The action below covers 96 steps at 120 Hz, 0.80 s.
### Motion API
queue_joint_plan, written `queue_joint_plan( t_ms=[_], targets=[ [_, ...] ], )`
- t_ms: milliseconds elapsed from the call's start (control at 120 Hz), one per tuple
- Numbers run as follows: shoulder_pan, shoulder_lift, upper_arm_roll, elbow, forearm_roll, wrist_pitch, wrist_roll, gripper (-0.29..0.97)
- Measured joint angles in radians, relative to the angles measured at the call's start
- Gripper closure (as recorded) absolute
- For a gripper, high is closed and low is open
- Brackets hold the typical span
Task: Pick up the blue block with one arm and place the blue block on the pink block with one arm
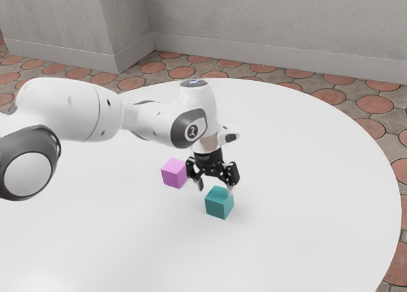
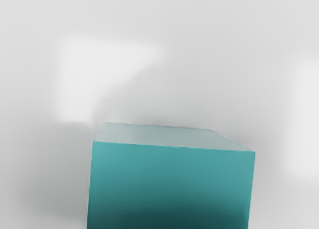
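A teal-blue block [image 1: 219, 201] rests on the round white table [image 1: 305, 196] near its middle. My black gripper [image 1: 215, 183] hangs just above the block's top, its fingers spread open and apart from the block's sides. A pink block [image 1: 173, 172] sits on the table just to the exterior view's left of the gripper and the blue block. Seen from the wrist, the blue block [image 2: 172, 181] looms large directly under my hand, one face and its top visible.
The white arm reaches in from the exterior view's left over the table. Beyond the table's edge lie a brown tiled floor [image 1: 356, 95] and grey walls.
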Motion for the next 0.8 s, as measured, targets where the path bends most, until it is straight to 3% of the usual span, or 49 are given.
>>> queue_joint_plan(
  t_ms=[800],
  targets=[
    [0.001,0.113,0.003,0.037,-0.024,0.058,0.065,0.0]
  ],
)
